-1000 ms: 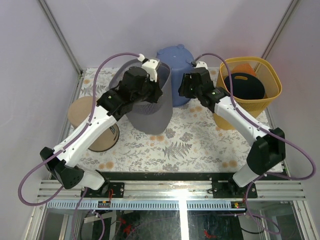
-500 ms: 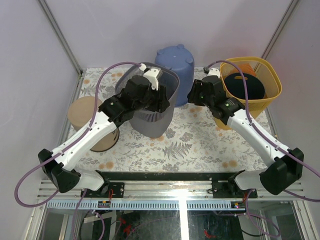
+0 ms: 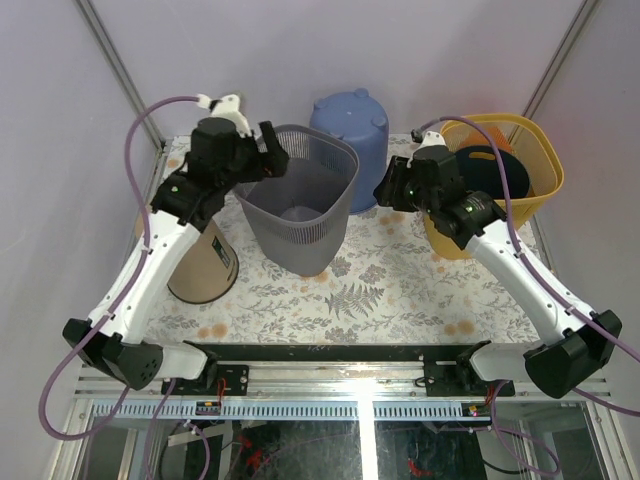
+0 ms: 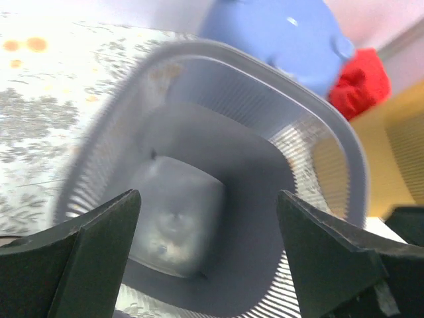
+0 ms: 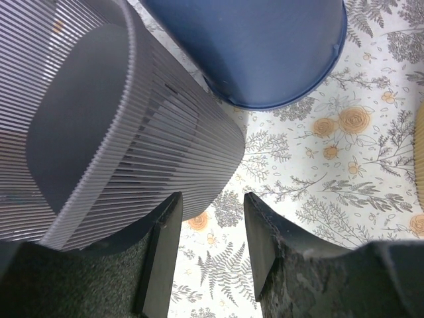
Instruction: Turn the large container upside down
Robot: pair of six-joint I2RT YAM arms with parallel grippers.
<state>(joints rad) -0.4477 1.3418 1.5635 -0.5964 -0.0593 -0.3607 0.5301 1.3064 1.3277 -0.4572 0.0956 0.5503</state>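
Your left pincer (image 4: 207, 199) gapes wide and empty over the upright grey ribbed basket (image 3: 300, 205), whose floor is blurred. Your right pincer (image 5: 209, 245), half open, holds nothing beside its wall. Beyond stand an inverted blue bucket (image 3: 352, 130) and a yellow basket (image 3: 495, 118) holding a dark disc (image 3: 495, 175).

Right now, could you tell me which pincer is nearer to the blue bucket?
Right. The right pincer sits just right of the blue bucket; the left pincer is over the grey basket, at its left rim.
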